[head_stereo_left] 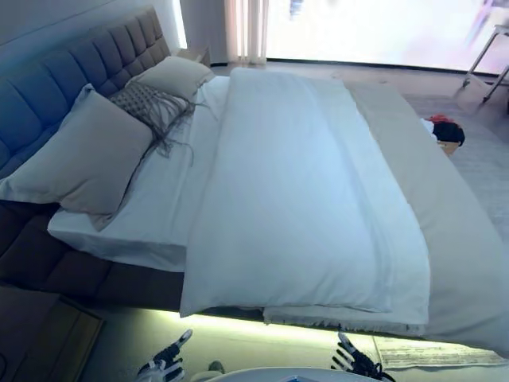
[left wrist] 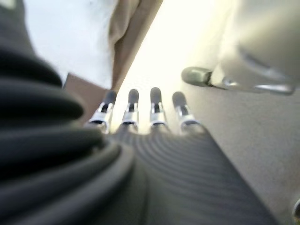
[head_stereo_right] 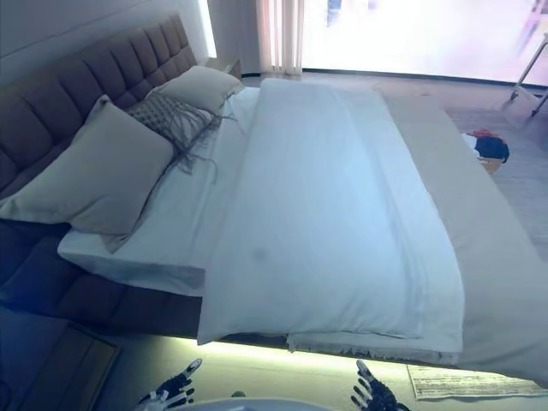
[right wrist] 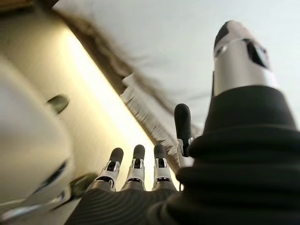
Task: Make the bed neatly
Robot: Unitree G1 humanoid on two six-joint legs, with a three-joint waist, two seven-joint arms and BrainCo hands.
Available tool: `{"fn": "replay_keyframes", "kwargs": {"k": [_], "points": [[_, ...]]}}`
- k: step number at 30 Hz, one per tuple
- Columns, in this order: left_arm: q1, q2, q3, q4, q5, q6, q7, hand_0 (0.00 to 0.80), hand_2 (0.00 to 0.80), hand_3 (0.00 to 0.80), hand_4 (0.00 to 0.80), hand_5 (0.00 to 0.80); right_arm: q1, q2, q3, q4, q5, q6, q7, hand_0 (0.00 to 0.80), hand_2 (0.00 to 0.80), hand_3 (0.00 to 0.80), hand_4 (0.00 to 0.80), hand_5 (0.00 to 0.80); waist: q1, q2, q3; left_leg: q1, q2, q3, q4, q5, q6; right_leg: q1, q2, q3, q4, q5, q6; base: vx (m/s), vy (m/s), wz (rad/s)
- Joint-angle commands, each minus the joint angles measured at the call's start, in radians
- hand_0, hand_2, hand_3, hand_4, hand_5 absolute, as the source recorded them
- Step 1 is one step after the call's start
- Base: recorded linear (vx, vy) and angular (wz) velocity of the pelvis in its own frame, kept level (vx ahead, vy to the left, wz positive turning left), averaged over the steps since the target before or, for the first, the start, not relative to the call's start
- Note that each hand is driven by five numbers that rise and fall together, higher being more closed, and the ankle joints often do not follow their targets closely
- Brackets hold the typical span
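Note:
A white duvet (head_stereo_left: 294,191) lies smooth along the middle of the bed, over a beige bedspread (head_stereo_left: 445,207) that shows on the right side. Two beige pillows (head_stereo_left: 87,159) and a fringed cushion (head_stereo_left: 147,103) lean by the tufted headboard (head_stereo_left: 71,72). The white sheet (head_stereo_left: 159,207) is bare between pillows and duvet. My left hand (head_stereo_left: 165,362) hangs low in front of the bed's near side, fingers straight, holding nothing. My right hand (head_stereo_left: 354,360) hangs likewise below the duvet's fringed edge (right wrist: 140,101), open and empty.
A wooden nightstand (head_stereo_left: 56,338) stands at the lower left beside the bed. A basket with red and dark items (head_stereo_left: 444,131) sits on the floor beyond the bed's right side. Curtains (head_stereo_left: 246,28) and a bright window are at the far end. Chair legs (head_stereo_left: 485,56) stand top right.

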Motion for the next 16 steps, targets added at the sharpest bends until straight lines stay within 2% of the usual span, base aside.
{"fn": "replay_keyframes", "kwargs": {"k": [1, 5, 16], "points": [[-0.066, -0.058, -0.023, 0.075, 0.031, -0.004, 0.011, 0.0, 0.0, 0.0, 0.0, 0.0, -0.07, 0.025, 0.024, 0.029, -0.054, -0.041, 0.024, 0.0, 0.0, 0.0, 0.0, 0.0, 0.008, 0.015, 0.027, 0.076, -0.037, -0.008, 0.001, -0.115, 0.035, -0.065, 0.007, 0.038, -0.069, 0.163, 0.005, 0.049, -0.048, 0.0], [-0.065, -0.062, -0.05, 0.06, 0.022, -0.007, 0.018, 0.0, 0.0, 0.0, 0.0, 0.0, -0.065, 0.033, 0.057, 0.018, -0.056, -0.034, 0.012, 0.0, 0.0, 0.0, 0.0, 0.0, 0.008, 0.014, 0.028, 0.079, -0.036, -0.012, 0.001, -0.116, 0.036, -0.06, 0.008, 0.036, -0.069, 0.159, 0.004, 0.045, -0.044, -0.01], [-0.061, -0.029, -0.017, 0.033, -0.062, -0.005, 0.031, 0.0, 0.0, 0.0, 0.0, 0.0, -0.049, 0.034, 0.092, -0.016, -0.043, -0.016, -0.011, 0.0, 0.0, 0.0, 0.0, 0.0, 0.007, 0.015, 0.037, 0.075, -0.031, -0.019, 0.001, -0.109, 0.033, -0.06, 0.012, 0.034, -0.067, 0.155, 0.002, 0.008, -0.005, 0.0]]}}
